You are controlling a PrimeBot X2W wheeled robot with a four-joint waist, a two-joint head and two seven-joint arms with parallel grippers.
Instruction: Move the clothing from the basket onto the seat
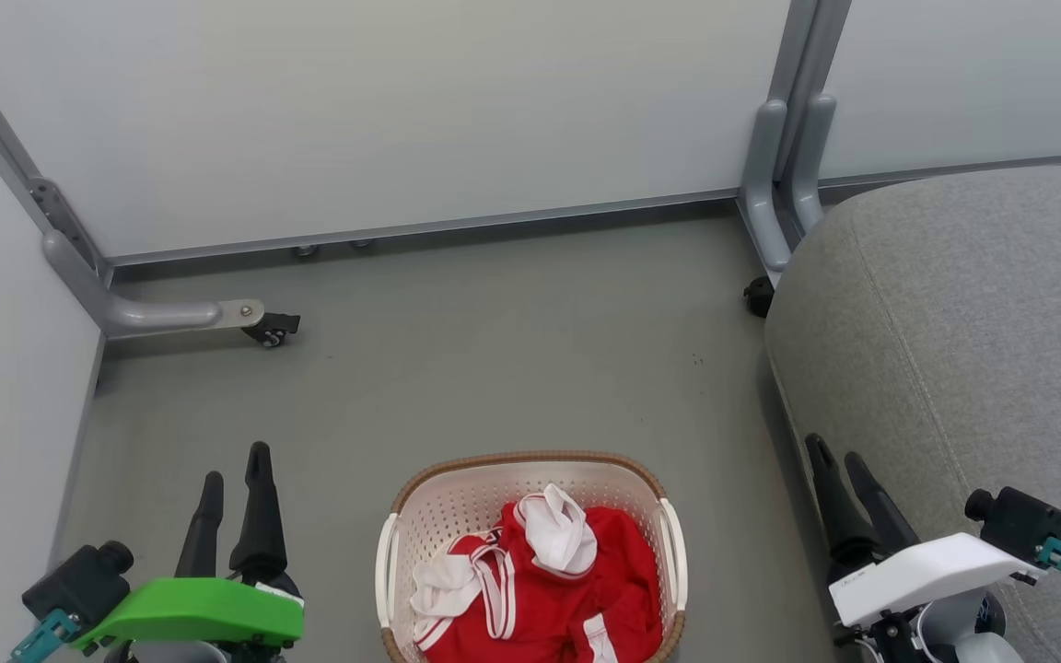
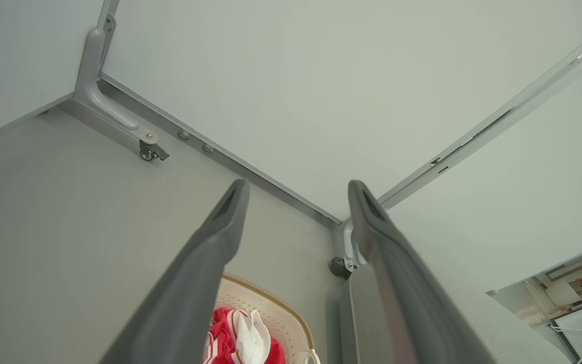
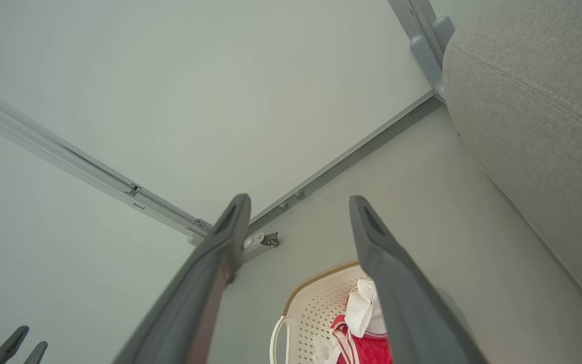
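The cream-white basket (image 1: 443,516) with a brown rim stands on the floor at the bottom centre of the head view. Bright red clothing (image 1: 618,575) with white bands lies heaped inside it. The large grey seat (image 1: 963,322) rises at the right. My left gripper (image 1: 236,465) stands open to the left of the basket, nothing between its fingers. My right gripper (image 1: 839,451) stands open at the seat's left edge, also holding nothing. The left wrist view catches the basket (image 2: 286,316) and clothing (image 2: 223,328) low between the fingers. In the right wrist view the basket (image 3: 316,303), clothing (image 3: 367,346) and seat (image 3: 538,111) appear.
Pale partition walls (image 1: 402,110) close off the back and left. Grey metal feet with black casters (image 1: 271,327) jut onto the grey floor (image 1: 494,350) at the left, and another caster (image 1: 757,296) sits by the seat's far corner.
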